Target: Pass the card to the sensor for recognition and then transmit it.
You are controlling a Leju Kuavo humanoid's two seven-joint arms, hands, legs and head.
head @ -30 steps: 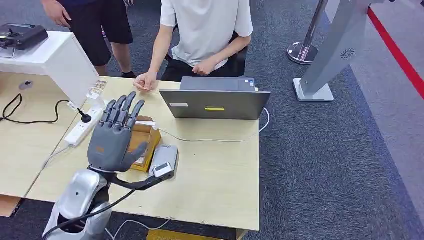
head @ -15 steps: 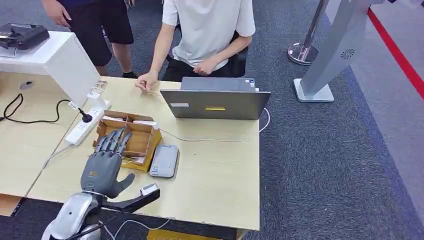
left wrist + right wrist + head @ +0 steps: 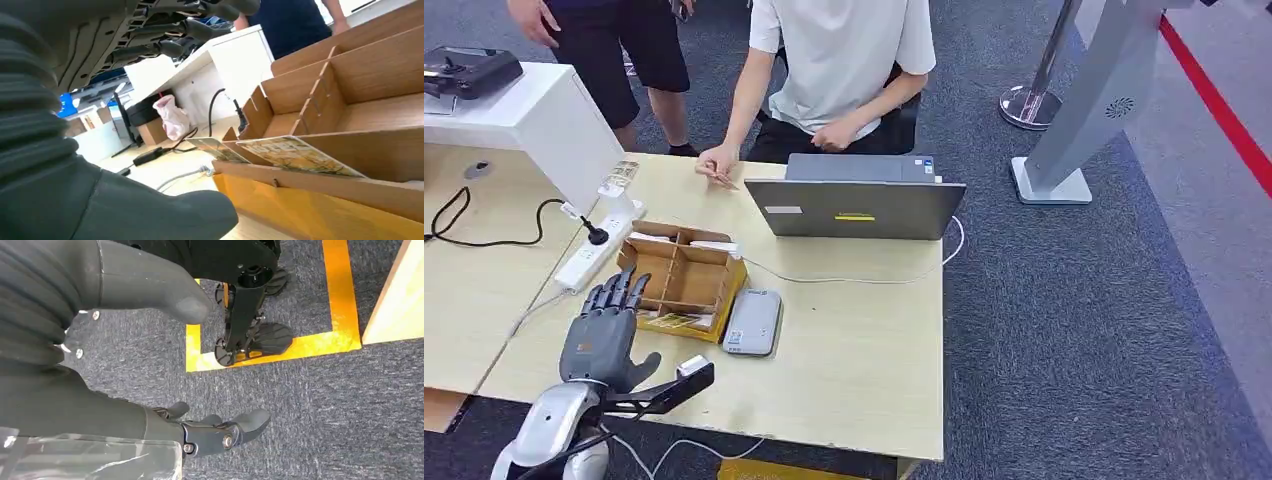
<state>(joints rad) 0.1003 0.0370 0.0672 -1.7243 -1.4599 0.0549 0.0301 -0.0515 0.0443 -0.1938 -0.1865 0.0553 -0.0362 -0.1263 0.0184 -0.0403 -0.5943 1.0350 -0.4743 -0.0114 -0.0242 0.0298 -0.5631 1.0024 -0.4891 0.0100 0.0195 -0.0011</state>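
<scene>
Left hand hovers over the tabletop near its front edge, palm down, fingers apart and stretched toward the cardboard organizer box; nothing held. Fingertips sit just short of the box's front left corner. In the left wrist view, the hand hangs beside the box with the thumb low in front.

Card lies in the box's front compartment, printed face up; in the left wrist view the card leans tilted against the front wall.

Grey sensor lies flat on the tabletop, touching the box's right side.

Right hand hangs beside the body over the carpet, fingers loosely apart, holding nothing.

Farther out: grey laptop near the tabletop's back edge, lid raised. White power strip with a black plug along the left side, by a white cabinet.

Room: blue-grey carpet, yellow floor tape in the right wrist view, red line at right. 1 seated person in a white shirt behind the laptop, 1 hand on the back edge; a 2nd person stands at back left. Chrome post base and a grey stand at back right.
</scene>
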